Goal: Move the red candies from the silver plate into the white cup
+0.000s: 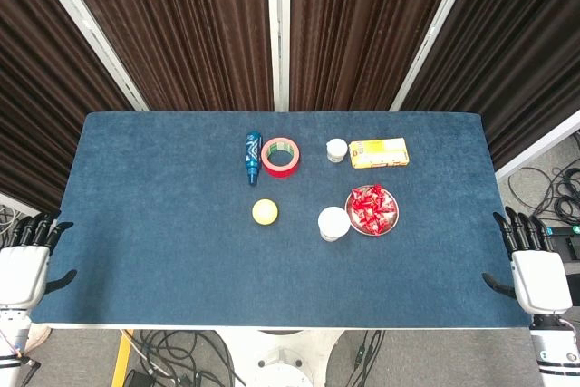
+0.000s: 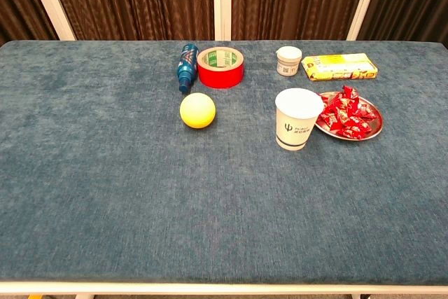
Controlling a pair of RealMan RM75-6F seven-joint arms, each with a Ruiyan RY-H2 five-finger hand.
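Note:
Several red candies [image 1: 371,207] [image 2: 346,112] lie heaped on the silver plate [image 1: 390,224] [image 2: 374,129] right of the table's middle. The white cup [image 1: 333,223] [image 2: 297,118] stands upright just left of the plate, nearly touching it. My left hand [image 1: 24,263] hangs off the table's left edge, fingers apart and holding nothing. My right hand [image 1: 535,269] hangs off the right edge, fingers spread and holding nothing. Neither hand shows in the chest view.
A yellow ball [image 1: 265,212] [image 2: 197,110] sits left of the cup. Behind it lie a blue bottle [image 1: 253,157] [image 2: 186,66] and a red tape roll [image 1: 280,156] [image 2: 220,67]. A small white jar [image 1: 337,150] [image 2: 288,60] and a yellow box [image 1: 379,153] [image 2: 339,66] stand behind the plate.

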